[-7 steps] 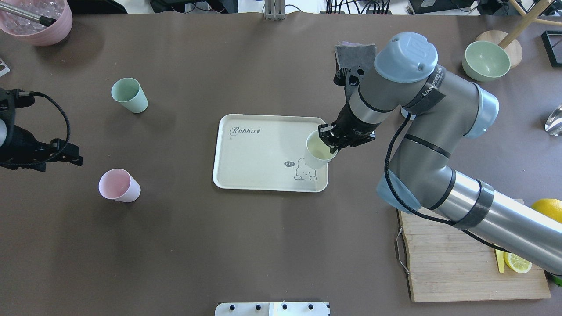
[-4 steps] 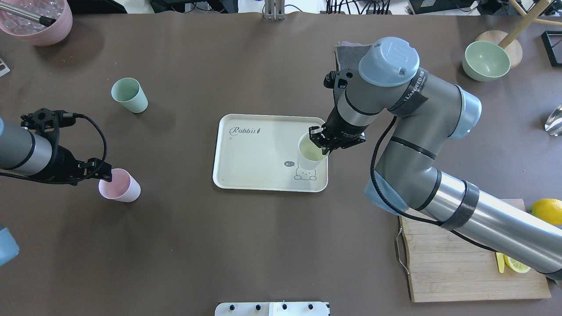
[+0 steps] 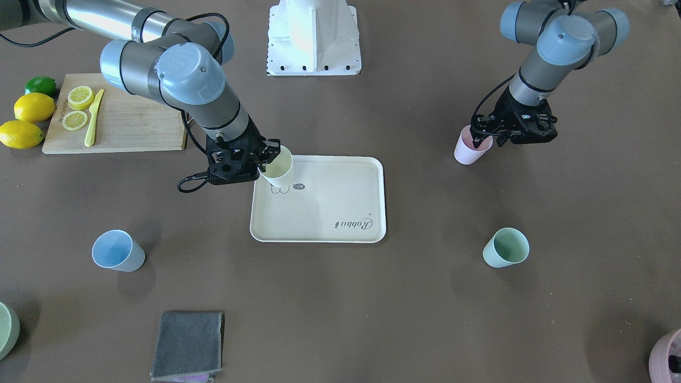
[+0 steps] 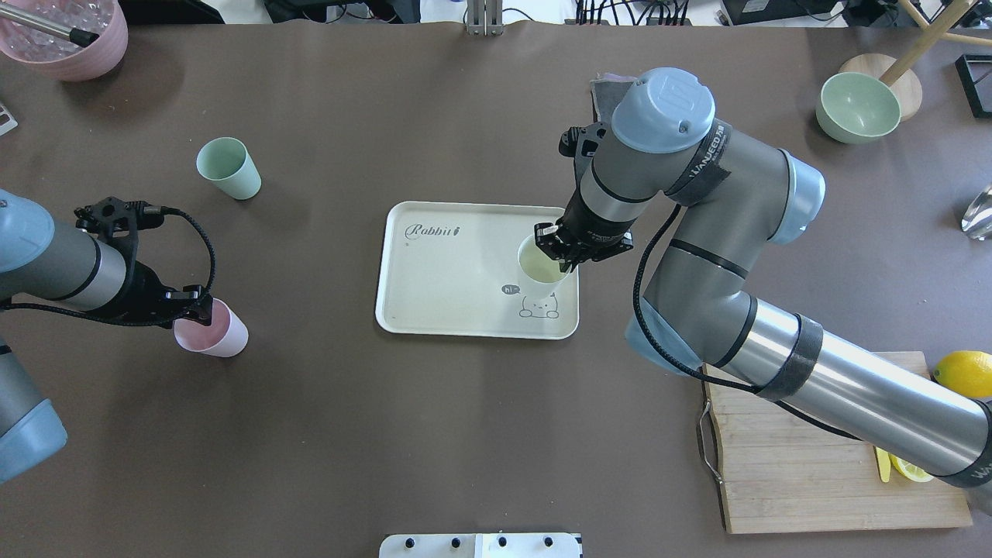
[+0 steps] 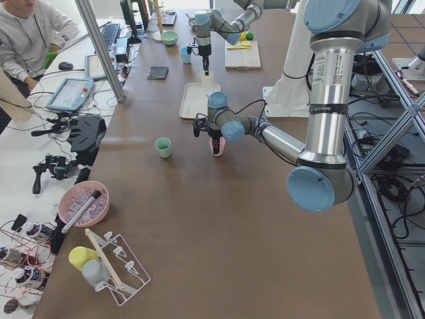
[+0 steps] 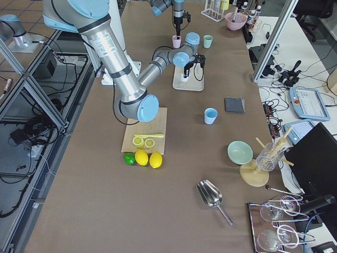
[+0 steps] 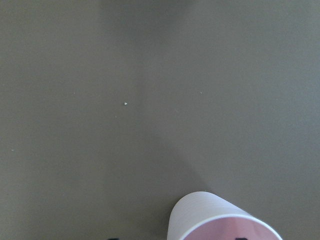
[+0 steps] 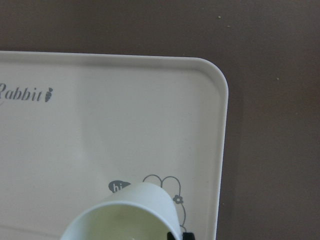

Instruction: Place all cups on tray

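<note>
My right gripper (image 4: 559,252) is shut on the rim of the pale yellow cup (image 4: 540,267) and holds it over the bear corner of the cream tray (image 4: 449,263); I cannot tell whether it touches. The cup (image 3: 279,165) and tray (image 3: 330,202) also show in the front view. My left gripper (image 4: 195,308) is open, its fingers straddling the rim of the pink cup (image 4: 217,333), which stands on the table. The mint green cup (image 4: 227,167) stands far left. The light blue cup (image 3: 117,251) stands apart; my right arm hides it in the overhead view.
A wooden cutting board (image 4: 814,465) with lemon slices and a yellow knife lies at the near right, whole lemons (image 3: 32,106) beside it. A grey cloth (image 3: 187,344), a pale green bowl (image 4: 856,107) and a mauve pot (image 4: 70,35) stand at the far edge.
My right gripper has carried the yellow cup leftward, further over the tray. My left arm has moved right until its fingers straddle the pink cup's rim.
</note>
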